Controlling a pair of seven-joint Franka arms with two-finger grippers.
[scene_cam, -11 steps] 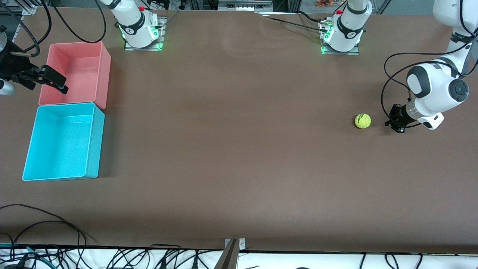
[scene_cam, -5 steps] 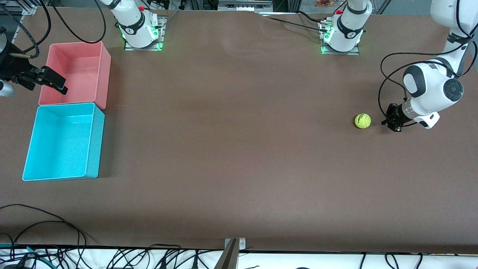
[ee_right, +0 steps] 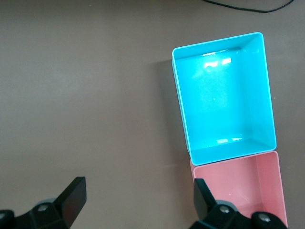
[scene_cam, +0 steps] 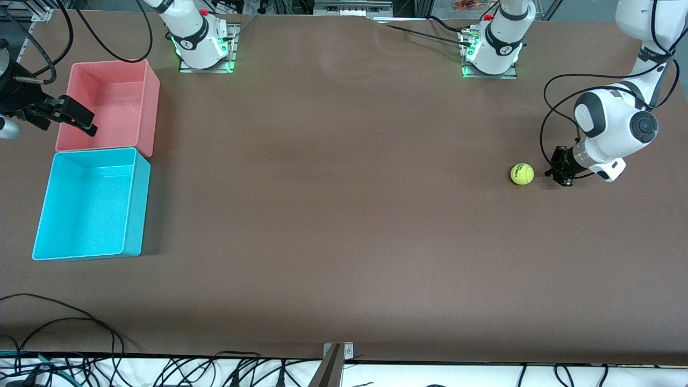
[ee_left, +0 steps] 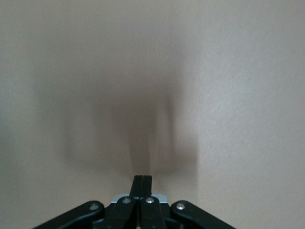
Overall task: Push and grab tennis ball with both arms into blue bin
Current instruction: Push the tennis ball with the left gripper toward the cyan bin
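Low at the left arm's end of the brown surface (scene_cam: 344,215), the left gripper (scene_cam: 557,173) sits just beside the tennis ball (scene_cam: 522,173), on the side away from the bins, with a narrow gap between them; its jaws are pressed together, as the left wrist view shows, with nothing between them. That view shows only bare surface and the gripper's own blurred shadow ahead of the closed tips (ee_left: 142,180). The ball rests on the surface with its dark logo facing up, well apart from both bins. Nothing lies on the long stretch of surface between the ball and the bins. At the right arm's end, the blue bin (scene_cam: 134,204) stands with the pink bin (scene_cam: 151,102) touching or almost touching it, the pink 1 farther from the front camera. The right gripper (scene_cam: 75,115) hangs over the pink bin's outer edge with its jaws spread wide and holding nothing; its wrist view looks down on both bins (ee_right: 267,95), which hold nothing. Loose black cables (scene_cam: 64,322) lie along the surface edge nearest the front camera.
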